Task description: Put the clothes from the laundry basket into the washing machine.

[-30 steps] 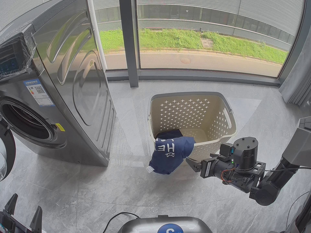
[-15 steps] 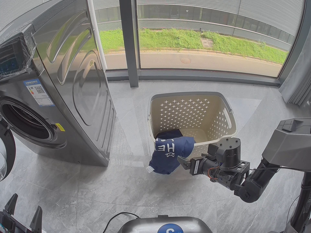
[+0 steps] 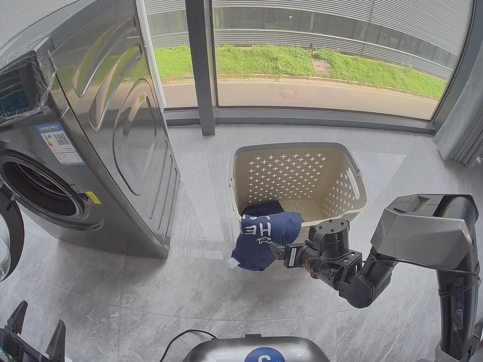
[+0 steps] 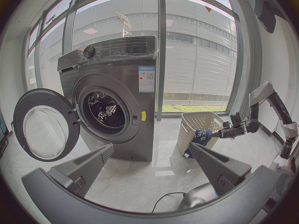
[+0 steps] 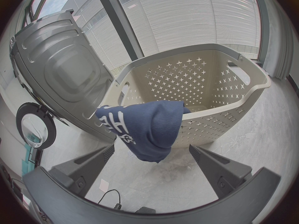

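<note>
A navy blue garment point(image 3: 261, 240) point(image 5: 146, 125) with white print hangs over the near rim of the cream laundry basket point(image 3: 297, 146) point(image 5: 193, 78), its lower part dangling outside. My right gripper point(image 3: 274, 251) point(image 5: 149, 148) is open, level with the hanging cloth, its tips at the cloth's right edge. The grey washing machine point(image 3: 115, 126) point(image 4: 106, 112) stands at the left with its round door point(image 4: 45, 128) swung open; dark clothes point(image 4: 115, 120) lie in the drum. My left gripper point(image 3: 39, 320) point(image 4: 150, 146) is open and low at the near left, holding nothing.
Bare tiled floor lies between the basket and the machine. A window wall with a dark pillar point(image 3: 198, 51) stands behind the basket, and a grey curtain point(image 3: 463, 121) hangs at the far right. A black cable point(image 3: 183, 335) lies on the floor close to me.
My right arm has moved left, bringing its open gripper from beside the basket up to the hanging garment. The garment, basket and left gripper have not moved.
</note>
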Tool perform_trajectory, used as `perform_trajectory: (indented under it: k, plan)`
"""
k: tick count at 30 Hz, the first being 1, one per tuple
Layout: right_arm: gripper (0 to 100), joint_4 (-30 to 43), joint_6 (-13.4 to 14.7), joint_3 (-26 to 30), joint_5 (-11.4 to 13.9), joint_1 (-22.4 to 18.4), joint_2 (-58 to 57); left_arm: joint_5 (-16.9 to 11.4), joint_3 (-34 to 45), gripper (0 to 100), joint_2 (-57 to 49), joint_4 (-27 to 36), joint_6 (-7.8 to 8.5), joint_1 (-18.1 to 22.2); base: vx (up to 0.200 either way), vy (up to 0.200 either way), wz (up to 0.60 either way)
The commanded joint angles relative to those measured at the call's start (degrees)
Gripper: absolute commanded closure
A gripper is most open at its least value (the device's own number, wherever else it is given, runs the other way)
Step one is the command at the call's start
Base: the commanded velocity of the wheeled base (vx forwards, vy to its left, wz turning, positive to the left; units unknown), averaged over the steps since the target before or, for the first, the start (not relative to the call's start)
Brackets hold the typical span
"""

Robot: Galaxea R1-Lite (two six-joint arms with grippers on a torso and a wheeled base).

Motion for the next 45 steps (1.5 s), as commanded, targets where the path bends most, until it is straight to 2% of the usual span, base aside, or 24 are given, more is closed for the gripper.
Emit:
perform_trajectory:
  k: [1,13,21,22,35,39,45]
  plan:
    - [0,-0.06,-0.12,-5.45,0.01,-0.88,6.26,-0.06,0.84,0,-0.57,0.02,-0.01,0.00,0.000,0.000,0.00]
    - [0,-0.15,-0.91,-11.34,0.44,-1.41,9.42,0.03,0.84,0,-0.57,0.02,-0.01,0.00,0.000,0.000,0.00]
    - [0,-2.61,-1.35,-12.65,0.53,-1.23,10.30,0.03,0.84,0,-0.57,0.02,-0.10,0.00,0.000,0.000,0.00]
    - [100,-2.79,-1.62,-12.65,0.62,-1.23,10.30,0.03,0.84,0,-0.57,0.02,-0.10,0.00,0.000,0.000,0.00]
    - [100,-5.86,-2.32,-11.25,1.06,0.35,10.04,0.03,0.84,0,-0.57,0.02,-0.36,0.00,0.000,0.000,0.00]
    - [100,-7.44,-2.41,-7.38,0.97,0.87,7.31,0.03,0.84,0,-0.57,0.02,-0.45,0.00,0.000,0.000,0.00]
    - [100,-9.55,-2.76,-0.17,1.06,1.75,-2.88,0.03,0.84,0,-0.57,0.02,-0.45,0.00,0.000,0.000,0.00]
